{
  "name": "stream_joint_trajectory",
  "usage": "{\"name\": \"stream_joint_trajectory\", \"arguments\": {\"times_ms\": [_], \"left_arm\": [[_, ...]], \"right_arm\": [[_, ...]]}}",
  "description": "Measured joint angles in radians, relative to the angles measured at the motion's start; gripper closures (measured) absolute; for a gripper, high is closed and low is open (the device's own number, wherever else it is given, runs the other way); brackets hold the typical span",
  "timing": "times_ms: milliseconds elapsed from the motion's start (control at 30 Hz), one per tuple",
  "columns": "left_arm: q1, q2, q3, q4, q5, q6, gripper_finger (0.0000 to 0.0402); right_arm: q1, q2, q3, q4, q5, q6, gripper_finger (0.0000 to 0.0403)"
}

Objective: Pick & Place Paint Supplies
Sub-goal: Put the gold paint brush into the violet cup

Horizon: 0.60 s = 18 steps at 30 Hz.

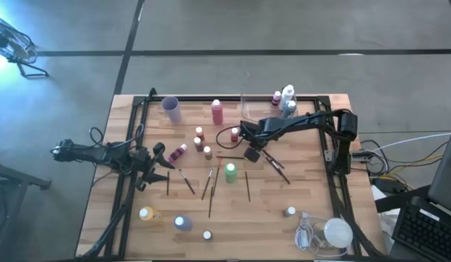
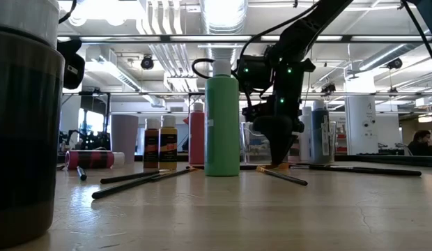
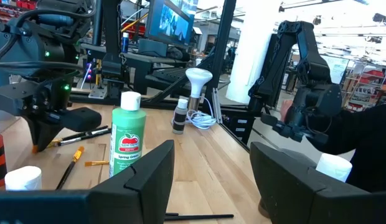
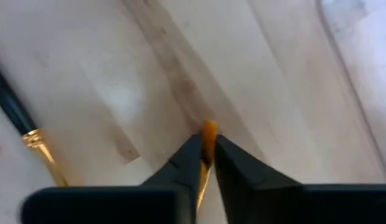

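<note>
Worktop (image 1: 284, 233) of pale wooden planks: right pincer (image 4: 205, 163) clenched on a thin orange-tipped paintbrush (image 4: 208, 134) at its tip, beside the tall green pale-capped bottle (image 1: 230, 172). Left pincer (image 1: 161, 161) hovers released near the worktop's left side.

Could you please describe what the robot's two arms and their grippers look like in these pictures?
Both arms are dark, nearly black, jointed links with black cables looped alongside. The right arm shows small green lights near its wrist. The right gripper has two tapering dark fingers; the left gripper has two broad, flat, matte black fingers.
</note>
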<state>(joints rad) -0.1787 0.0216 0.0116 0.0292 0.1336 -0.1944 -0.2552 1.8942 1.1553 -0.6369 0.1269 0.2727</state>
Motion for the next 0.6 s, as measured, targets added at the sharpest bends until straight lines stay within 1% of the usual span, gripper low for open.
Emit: {"name": "stream_joint_trajectory", "arguments": {"times_ms": [100, 300, 467, 600], "left_arm": [[0.000, 0.000, 0.000, 0.000, 0.000, 0.000, 0.0186], [0.000, 0.000, 0.000, 0.000, 0.000, 0.000, 0.0186], [0.000, 0.000, 0.000, 0.000, 0.000, 0.000, 0.0186], [0.000, 0.000, 0.000, 0.000, 0.000, 0.000, 0.0186]], "right_arm": [[0.001, -0.007, -0.001, -0.009, -0.022, -0.007, 0.0389], [0.002, -0.058, -0.001, -0.018, -0.023, -0.015, 0.0393], [0.004, -0.149, -0.001, -0.040, -0.012, -0.014, 0.0393], [0.022, -0.256, -0.001, -0.052, 0.044, -0.013, 0.0394]]}}
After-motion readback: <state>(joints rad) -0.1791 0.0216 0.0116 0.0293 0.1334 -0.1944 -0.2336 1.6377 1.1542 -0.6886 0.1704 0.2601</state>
